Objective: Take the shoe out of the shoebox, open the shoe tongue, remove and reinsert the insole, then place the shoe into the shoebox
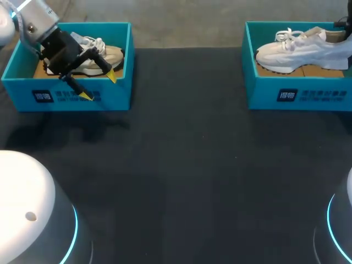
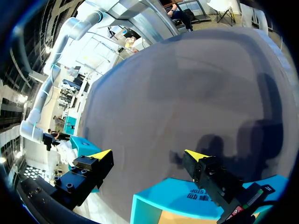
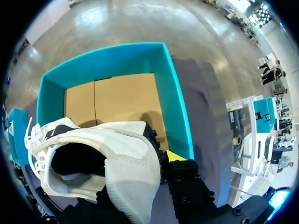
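Note:
A white shoe (image 1: 300,50) is held up above the right teal shoebox (image 1: 286,93), over its cardboard floor. My right gripper (image 1: 345,26) comes in at the view's right edge and is shut on the shoe's heel. In the right wrist view the heel of the white shoe (image 3: 126,158) fills the gripper (image 3: 154,158); only one yellow fingertip (image 3: 174,155) shows, and the other is hidden by the shoe. A beige shoe (image 1: 96,55) sits in the left teal shoebox (image 1: 110,96). My left gripper (image 1: 100,86) hangs open above that box's front wall, holding nothing (image 2: 149,156).
Black cloth (image 1: 187,165) covers the table between and in front of the two boxes. In the left wrist view the left box's front wall (image 2: 187,196) lies just under the fingers. Two white robot bases fill the near corners.

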Robot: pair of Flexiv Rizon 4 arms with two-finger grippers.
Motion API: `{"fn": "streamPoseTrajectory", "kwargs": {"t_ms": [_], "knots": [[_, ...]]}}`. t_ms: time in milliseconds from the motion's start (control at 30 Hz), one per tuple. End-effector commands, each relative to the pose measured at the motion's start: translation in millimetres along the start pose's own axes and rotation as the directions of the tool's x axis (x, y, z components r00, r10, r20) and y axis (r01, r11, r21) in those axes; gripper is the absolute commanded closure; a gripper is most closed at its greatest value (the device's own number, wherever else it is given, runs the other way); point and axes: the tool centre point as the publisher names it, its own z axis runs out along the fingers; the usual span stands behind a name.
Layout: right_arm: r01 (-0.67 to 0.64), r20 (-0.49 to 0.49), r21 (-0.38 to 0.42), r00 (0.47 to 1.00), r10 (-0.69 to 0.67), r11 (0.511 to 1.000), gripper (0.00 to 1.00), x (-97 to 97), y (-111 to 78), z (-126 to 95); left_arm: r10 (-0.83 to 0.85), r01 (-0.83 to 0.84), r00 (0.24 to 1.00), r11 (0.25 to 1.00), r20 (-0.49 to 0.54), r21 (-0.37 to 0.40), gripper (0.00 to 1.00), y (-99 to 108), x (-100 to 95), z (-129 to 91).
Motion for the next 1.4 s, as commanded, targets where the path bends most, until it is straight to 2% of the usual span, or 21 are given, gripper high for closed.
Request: {"fn": "streamPoseTrajectory", "kwargs": {"t_ms": [33, 467, 1100, 1400], "knots": [[0.001, -0.011, 0.0, 1.0, -0.001, 1.0, 1.0, -2.6, -0.3, 4.9, 0.0, 0.0, 1.0, 1.0, -0.003, -0.002, 0.0, -0.6, -0.4, -0.2], [0.001, -0.014, -0.017, 1.0, -0.001, 1.0, 1.0, -13.3, -3.2, -6.4, 0.0, 0.0, 1.0, 1.0, -0.003, -0.002, 0.0, -0.6, -0.4, -0.2], [0.05, -0.019, -0.028, 0.999, -0.051, 0.998, 1.0, -6.3, -4.3, 14.1, 0.0, 0.0, 1.0, 1.0, -0.003, -0.002, 0.0, -0.6, -0.4, -0.2], [0.076, -0.02, -0.017, 0.997, -0.076, 0.997, 1.0, 0.0, -5.8, 31.9, 0.0, 0.0, 1.0, 1.0, -0.003, -0.002, 0.0, -0.6, -0.4, -0.2]]}}
